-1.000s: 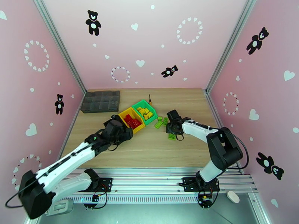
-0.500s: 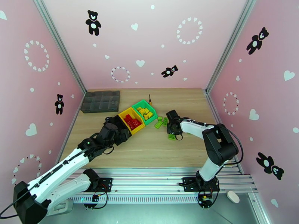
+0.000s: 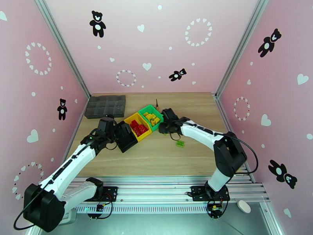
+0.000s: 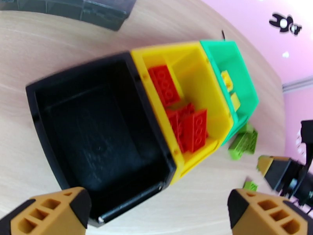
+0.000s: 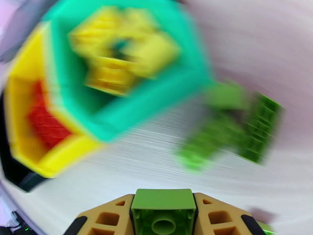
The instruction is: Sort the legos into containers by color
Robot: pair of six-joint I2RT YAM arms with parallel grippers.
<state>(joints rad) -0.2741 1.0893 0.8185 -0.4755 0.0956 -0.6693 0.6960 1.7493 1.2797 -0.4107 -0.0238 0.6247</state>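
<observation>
I work across the counter (image 3: 156, 157) with the three joined bins lying slantwise in its middle, nearer the far-left corner. The black bin (image 4: 94, 130) is at the end closest to the near-left corner and looks bare inside. The yellow bin (image 4: 168, 49) sits in the middle with the red bricks (image 4: 184, 114) in it. The green bin (image 4: 245, 86) at the far end has the yellow bricks (image 5: 125, 59).

By my read the greens belong in the black bin, so this carry has to cross the whole row. I want to lift high enough to pass over both filled bins, come down low over the black floor, and let go near its middle so the piece doesn't bounce out. My left jaws hang wide and empty just above the black bin's near end. I judge they should back off first, or the two arms will crowd each other.

The right jaws are narrowed on one green brick (image 5: 163, 210), pinched squarely between the pads with its hollow underside facing the wrist camera. They sit over the counter just beside the green bin's right wall. A loose green cluster (image 5: 234, 126) lies on the counter close by, and a lone green piece (image 3: 180, 143) lies nearer the near edge.
</observation>
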